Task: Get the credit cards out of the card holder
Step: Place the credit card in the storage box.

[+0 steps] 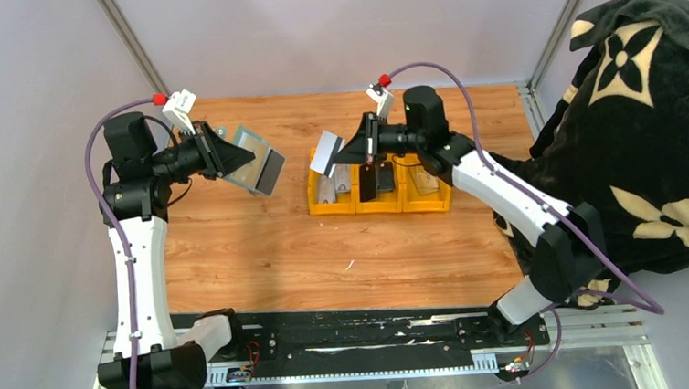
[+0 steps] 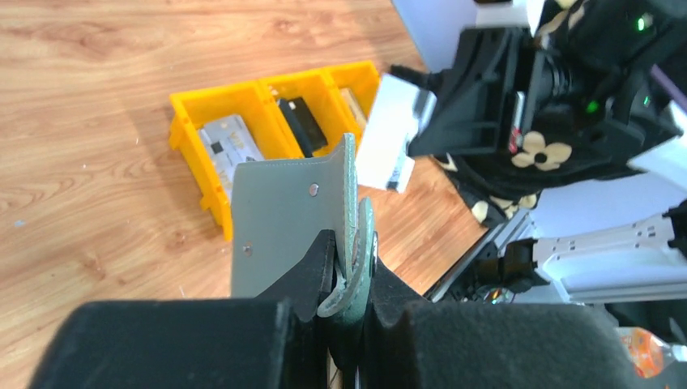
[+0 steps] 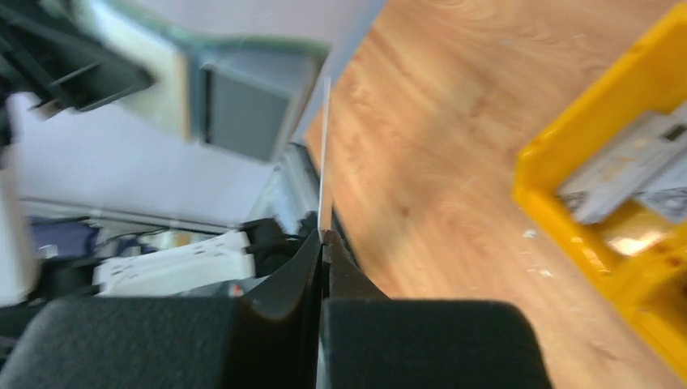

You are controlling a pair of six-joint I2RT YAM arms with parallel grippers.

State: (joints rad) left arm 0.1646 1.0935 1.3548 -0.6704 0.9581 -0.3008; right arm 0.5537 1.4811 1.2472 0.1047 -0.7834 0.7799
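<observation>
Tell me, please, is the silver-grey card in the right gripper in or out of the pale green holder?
Out: the right gripper pinches the silver-grey card near the yellow bin, apart from the green holder.

Wood-grain table [image 1: 262, 246] w/ yellow 3-compartment bin [image 1: 380, 206] sitting on it, right of centre, toward far edge.

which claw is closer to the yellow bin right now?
Right. The right claw, shut on a card, hangs at the left end of the yellow bin. The left claw holds the card holder farther left, clear of the bin.
</observation>
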